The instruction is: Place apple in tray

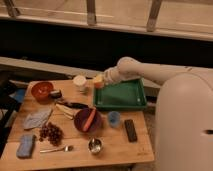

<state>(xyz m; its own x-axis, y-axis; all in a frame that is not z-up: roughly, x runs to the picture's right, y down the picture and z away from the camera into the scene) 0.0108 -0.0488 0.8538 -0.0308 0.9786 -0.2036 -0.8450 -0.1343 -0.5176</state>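
hovering at the glossy rectangular green tray (120, 95) rim (left corner), gripper (100, 81) jaws clenched on round apple (98, 80).

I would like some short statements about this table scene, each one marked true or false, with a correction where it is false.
1. The gripper is shut on the apple, near the left edge of the tray. True.
2. The apple already lies inside the tray. False: it is held at the tray's left rim, not resting on the green floor.
3. The carrot lies in the purple bowl. True.
4. The grape bunch is in the orange bowl. False: it lies on the wooden table, in front of the grey cloth.
5. A spoon lies near the front edge of the table. True.
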